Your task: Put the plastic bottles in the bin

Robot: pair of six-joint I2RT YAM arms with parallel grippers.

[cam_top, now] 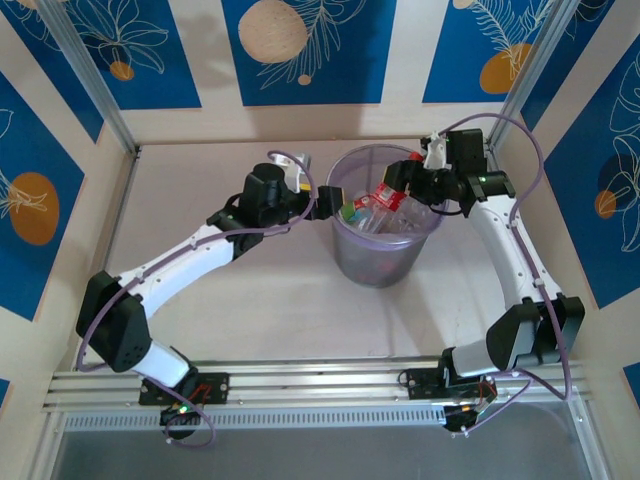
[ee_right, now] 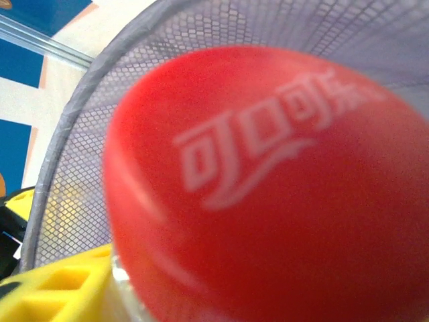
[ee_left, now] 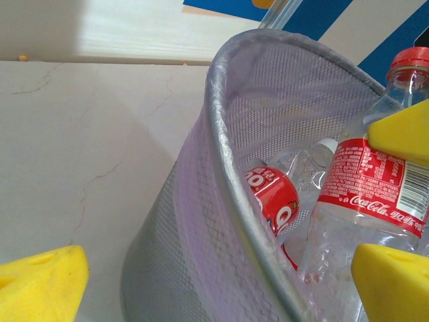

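Note:
The bin (cam_top: pixel 380 265), a round pale-purple mesh bucket, stands mid-table with several plastic bottles inside, one red-labelled (ee_left: pixel 275 198) and one with green (cam_top: pixel 350 212). My right gripper (cam_top: pixel 405 185) hangs over the bin's far-right rim, opening at a clear red-labelled bottle (cam_top: pixel 385 197) that stands upright inside the bin (ee_left: pixel 221 134). One yellow pad (ee_left: pixel 402 131) is beside the bottle (ee_left: pixel 369 188) near its shoulder. Its red cap (ee_right: pixel 268 181) looms close and blurred in front of my right gripper (ee_right: pixel 221 230). My left gripper (cam_top: pixel 312 205) is wide open at the bin's left rim, its fingers (ee_left: pixel 40 282) astride the wall.
Pale walls with blue panels enclose the table (cam_top: pixel 250 300). Aluminium posts stand in the back corners (cam_top: pixel 100 90). Bare tabletop lies to the left of and in front of the bin. The arm bases sit on a rail (cam_top: pixel 320 385) at the near edge.

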